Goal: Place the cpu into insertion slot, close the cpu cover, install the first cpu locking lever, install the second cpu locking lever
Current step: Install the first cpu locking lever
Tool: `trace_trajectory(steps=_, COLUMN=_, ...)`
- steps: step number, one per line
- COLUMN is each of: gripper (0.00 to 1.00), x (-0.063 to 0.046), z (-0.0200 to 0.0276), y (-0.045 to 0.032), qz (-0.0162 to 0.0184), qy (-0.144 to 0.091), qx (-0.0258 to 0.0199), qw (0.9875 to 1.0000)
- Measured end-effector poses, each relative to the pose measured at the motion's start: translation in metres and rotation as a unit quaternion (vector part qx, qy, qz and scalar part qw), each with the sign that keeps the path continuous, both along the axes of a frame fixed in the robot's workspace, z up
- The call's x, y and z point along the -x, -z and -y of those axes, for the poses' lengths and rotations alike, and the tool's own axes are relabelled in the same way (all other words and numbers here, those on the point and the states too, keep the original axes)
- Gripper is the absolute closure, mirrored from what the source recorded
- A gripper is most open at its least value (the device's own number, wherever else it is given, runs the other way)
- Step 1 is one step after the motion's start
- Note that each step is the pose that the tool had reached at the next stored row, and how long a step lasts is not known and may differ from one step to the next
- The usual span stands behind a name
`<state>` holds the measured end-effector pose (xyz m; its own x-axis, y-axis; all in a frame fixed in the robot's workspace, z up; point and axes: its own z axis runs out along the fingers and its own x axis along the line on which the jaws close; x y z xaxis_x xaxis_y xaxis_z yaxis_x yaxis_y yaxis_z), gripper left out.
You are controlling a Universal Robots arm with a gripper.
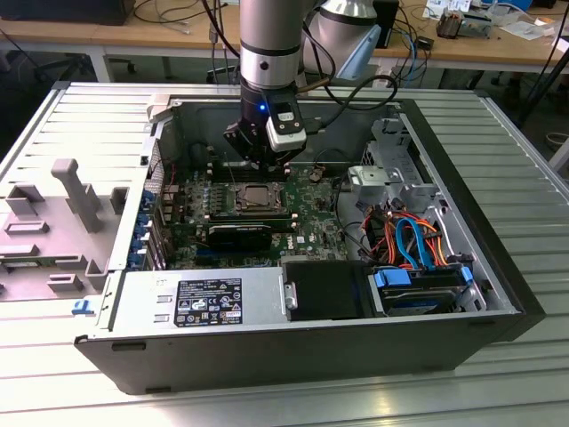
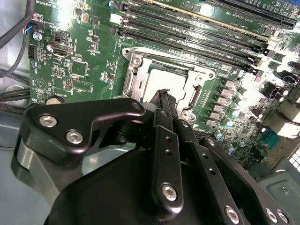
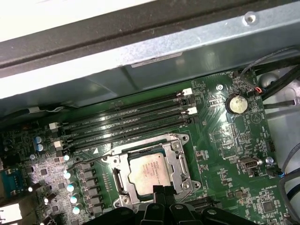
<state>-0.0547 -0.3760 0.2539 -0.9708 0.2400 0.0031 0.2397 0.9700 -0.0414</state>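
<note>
Slatted metal bench (image 1: 524,151), lab desks behind. An open computer case (image 1: 267,356) lies on its side with the motherboard facing up.

- The gripper (image 1: 260,165) hangs just above centre of the exterior frame, over the insertion slot (image 2: 135,63).
- The cpu (image 3: 147,169) is seated flat in the slot. The cpu cover (image 3: 177,158) lies down around its silver top.
- The fingers (image 2: 161,140) are drawn together with nothing seen between them. Their tips are at the cover's edge. Whether they touch it, cannot tell.
- A thin wire rod (image 3: 86,160) runs out from the socket's side beside the memory slots (image 3: 126,119), probably a locking lever.

Judgement: placing and closing look done, so the lever work is in hand. To do it well, press with the closed tips on the wire itself, not on the cover. Sweep the wire low and sideways under its hook, and stay clear of the memory slots.
</note>
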Motion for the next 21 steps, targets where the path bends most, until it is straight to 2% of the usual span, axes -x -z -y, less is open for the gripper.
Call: trace_trajectory(steps=21, gripper=0.89, x=0.0000, z=0.0000, y=0.0000, qz=0.0000, qy=-0.016, qx=0.0000, qw=0.9999)
